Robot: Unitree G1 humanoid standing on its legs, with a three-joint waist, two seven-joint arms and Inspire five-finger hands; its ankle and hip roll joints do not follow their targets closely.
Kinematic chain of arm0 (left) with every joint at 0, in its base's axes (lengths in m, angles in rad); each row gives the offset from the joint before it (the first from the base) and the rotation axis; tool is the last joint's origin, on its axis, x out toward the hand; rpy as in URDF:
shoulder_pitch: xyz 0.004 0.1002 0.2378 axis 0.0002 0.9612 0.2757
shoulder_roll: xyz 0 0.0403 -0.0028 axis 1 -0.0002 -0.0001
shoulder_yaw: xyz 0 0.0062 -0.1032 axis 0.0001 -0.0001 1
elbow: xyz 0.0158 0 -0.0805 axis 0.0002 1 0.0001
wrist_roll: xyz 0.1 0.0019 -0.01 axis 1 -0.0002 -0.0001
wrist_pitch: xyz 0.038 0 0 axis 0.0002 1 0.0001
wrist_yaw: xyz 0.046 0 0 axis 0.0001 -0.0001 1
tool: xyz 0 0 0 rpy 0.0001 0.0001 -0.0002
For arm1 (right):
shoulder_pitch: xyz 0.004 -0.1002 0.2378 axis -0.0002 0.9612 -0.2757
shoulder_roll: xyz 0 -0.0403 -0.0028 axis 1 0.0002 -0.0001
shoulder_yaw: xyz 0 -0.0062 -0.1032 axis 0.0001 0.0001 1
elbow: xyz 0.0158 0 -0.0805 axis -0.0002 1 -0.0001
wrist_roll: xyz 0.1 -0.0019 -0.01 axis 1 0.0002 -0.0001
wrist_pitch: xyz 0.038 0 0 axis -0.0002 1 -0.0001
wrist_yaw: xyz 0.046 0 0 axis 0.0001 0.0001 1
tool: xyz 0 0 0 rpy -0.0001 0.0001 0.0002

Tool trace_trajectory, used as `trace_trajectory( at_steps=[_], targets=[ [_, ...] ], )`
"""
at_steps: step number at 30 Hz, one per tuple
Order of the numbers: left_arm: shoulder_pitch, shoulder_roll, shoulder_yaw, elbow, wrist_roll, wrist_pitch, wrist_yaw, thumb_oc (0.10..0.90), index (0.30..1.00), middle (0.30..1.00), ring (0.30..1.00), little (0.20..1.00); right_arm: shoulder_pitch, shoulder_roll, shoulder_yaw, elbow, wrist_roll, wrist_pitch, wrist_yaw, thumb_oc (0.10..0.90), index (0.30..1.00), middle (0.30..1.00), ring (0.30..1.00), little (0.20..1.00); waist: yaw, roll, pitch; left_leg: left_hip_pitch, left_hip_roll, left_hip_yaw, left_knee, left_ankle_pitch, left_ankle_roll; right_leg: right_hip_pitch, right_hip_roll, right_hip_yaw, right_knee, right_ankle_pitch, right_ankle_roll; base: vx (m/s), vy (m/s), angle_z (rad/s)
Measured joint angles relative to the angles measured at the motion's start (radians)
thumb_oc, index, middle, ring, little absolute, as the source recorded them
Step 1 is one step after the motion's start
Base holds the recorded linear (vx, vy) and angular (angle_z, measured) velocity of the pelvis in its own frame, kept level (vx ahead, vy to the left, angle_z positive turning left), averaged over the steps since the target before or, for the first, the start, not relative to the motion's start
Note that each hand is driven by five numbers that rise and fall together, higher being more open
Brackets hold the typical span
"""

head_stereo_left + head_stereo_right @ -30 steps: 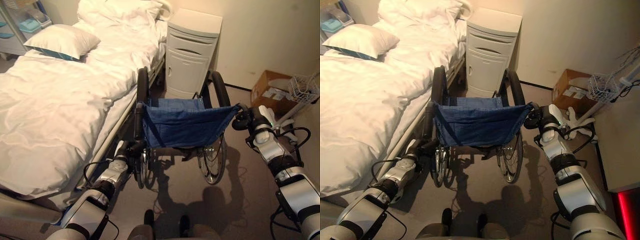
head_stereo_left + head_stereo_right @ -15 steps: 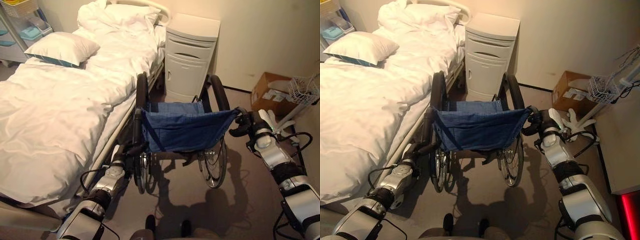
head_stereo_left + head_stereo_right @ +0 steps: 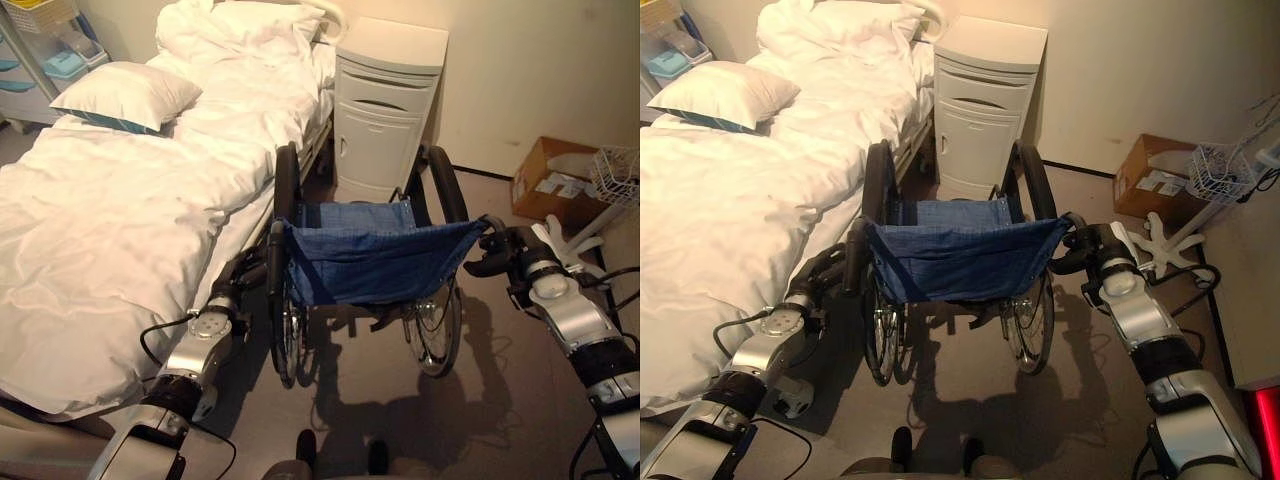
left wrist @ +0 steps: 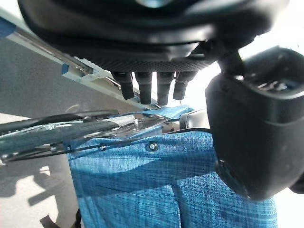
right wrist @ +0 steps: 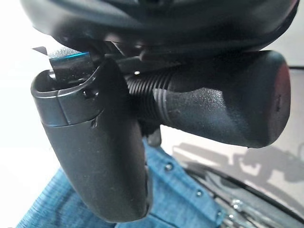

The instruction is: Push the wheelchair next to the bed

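Starting at the far left: a hospital bed with rumpled white bedding (image 3: 110,220) runs along that side, a white pillow (image 3: 125,92) near its head. Left hand (image 3: 822,272) sits at the wheelchair's left black push handle (image 3: 854,255), close against the bed's edge; in the left wrist view its fingers (image 4: 149,88) hang down just above the blue cloth, thumb bulking beside them, and whether they close round the handle I cannot tell. The black-framed wheelchair with blue fabric back sling (image 3: 372,262) stands just beside the bed, its left wheel (image 3: 285,180) near the mattress side, front pointing toward a white bedside cabinet (image 3: 382,115) against the wall. Right hand (image 3: 500,250) is open at the ribbed black right push handle (image 5: 213,111), thumb extended away from it in the right wrist view. Further right, on the floor by the wall, a brown cardboard box (image 3: 548,182), and a white wire basket (image 3: 618,178) up on a pole stand.
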Motion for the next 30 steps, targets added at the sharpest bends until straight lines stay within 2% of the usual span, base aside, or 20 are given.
trace_trajectory(
  at_steps=[3, 7, 10, 12, 16, 21, 23, 25, 30],
  targets=[
    [0.035, 0.007, 0.025, -0.063, -0.022, 0.010, -0.021, 0.800, 0.900, 0.900, 0.900, 0.900, 0.042, -0.006, -0.037, -0.053, 0.000, 0.000, -0.016, 0.800, 0.900, 0.900, 0.900, 0.900, 0.001, 0.000, 0.011, -0.001, -0.001, -0.001, 0.000, 0.000, 0.000, 0.000, -0.001, 0.002, -0.001, -0.001, 0.000, 0.01, 0.023, 0.04],
    [0.091, 0.014, 0.087, -0.161, -0.062, 0.019, -0.052, 0.800, 0.900, 0.900, 0.900, 0.900, 0.140, -0.008, -0.144, -0.178, -0.005, 0.000, -0.041, 0.800, 0.900, 0.900, 0.900, 0.900, 0.004, -0.002, 0.052, -0.005, -0.003, -0.001, 0.000, -0.001, 0.000, -0.001, -0.002, 0.008, -0.002, -0.002, 0.002, 0.01, 0.040, 0.05],
    [0.156, 0.014, 0.147, -0.219, -0.061, 0.018, -0.059, 0.800, 0.900, 0.900, 0.900, 0.900, 0.224, -0.008, -0.205, -0.255, -0.014, -0.004, -0.046, 0.800, 0.900, 0.900, 0.900, 0.900, 0.014, 0.000, 0.054, -0.005, -0.006, -0.001, 0.000, -0.004, 0.004, -0.001, -0.004, 0.046, -0.003, -0.008, 0.006, 0.00, 0.023, 0.06],
    [0.193, 0.014, 0.209, -0.255, -0.044, 0.013, -0.059, 0.800, 0.900, 0.900, 0.900, 0.900, 0.302, 0.006, -0.261, -0.300, -0.047, -0.032, -0.047, 0.800, 0.900, 0.900, 0.900, 0.900, 0.026, 0.000, 0.054, -0.006, -0.007, -0.003, 0.006, -0.006, 0.005, 0.000, -0.005, 0.058, -0.003, -0.010, 0.009, -0.01, 0.019, 0.10],
    [0.284, 0.014, 0.341, -0.291, 0.008, -0.040, -0.057, 0.800, 0.900, 0.900, 0.900, 0.900, 0.444, 0.050, -0.355, -0.341, -0.112, -0.154, -0.061, 0.800, 0.900, 0.900, 0.900, 0.900, 0.034, 0.000, 0.055, -0.009, -0.013, 0.000, 0.007, -0.009, 0.010, 0.004, -0.012, 0.087, -0.003, -0.015, 0.015, -0.03, 0.021, 0.14],
    [0.323, 0.007, 0.334, -0.283, 0.025, -0.048, -0.061, 0.800, 0.900, 0.900, 0.900, 0.900, 0.495, 0.066, -0.355, -0.332, -0.234, -0.257, -0.105, 0.800, 0.900, 0.900, 0.900, 0.900, 0.040, 0.000, 0.055, -0.008, -0.020, 0.009, 0.006, -0.010, 0.012, 0.001, -0.021, 0.108, -0.003, -0.022, 0.027, -0.05, 0.017, -0.05],
    [0.333, 0.001, 0.320, -0.282, 0.026, -0.054, -0.070, 0.800, 0.900, 0.900, 0.900, 0.900, 0.500, 0.080, -0.354, -0.316, -0.326, -0.297, -0.113, 0.800, 0.900, 0.900, 0.900, 0.900, 0.040, 0.000, 0.055, -0.007, -0.019, 0.017, 0.006, -0.010, 0.011, 0.000, -0.020, 0.112, -0.003, -0.023, 0.027, -0.04, 0.013, -0.08],
    [0.333, 0.001, 0.298, -0.286, 0.044, -0.061, -0.073, 0.800, 0.900, 0.900, 0.900, 0.900, 0.504, 0.080, -0.349, -0.313, -0.404, -0.304, -0.113, 0.800, 0.900, 0.900, 0.900, 0.900, 0.040, 0.001, 0.054, -0.005, -0.018, 0.027, 0.006, -0.013, 0.007, 0.000, -0.022, 0.114, -0.003, -0.023, 0.028, -0.02, 0.014, -0.05],
    [0.329, 0.027, 0.283, -0.290, 0.074, -0.061, -0.068, 0.800, 0.900, 0.900, 0.900, 0.900, 0.506, 0.079, -0.336, -0.313, -0.508, -0.293, -0.113, 0.800, 0.900, 0.900, 0.900, 0.900, 0.025, 0.000, 0.054, -0.004, -0.022, 0.033, 0.006, -0.010, 0.012, 0.000, -0.027, 0.115, -0.002, -0.021, 0.032, -0.03, 0.007, -0.01]
  ],
)
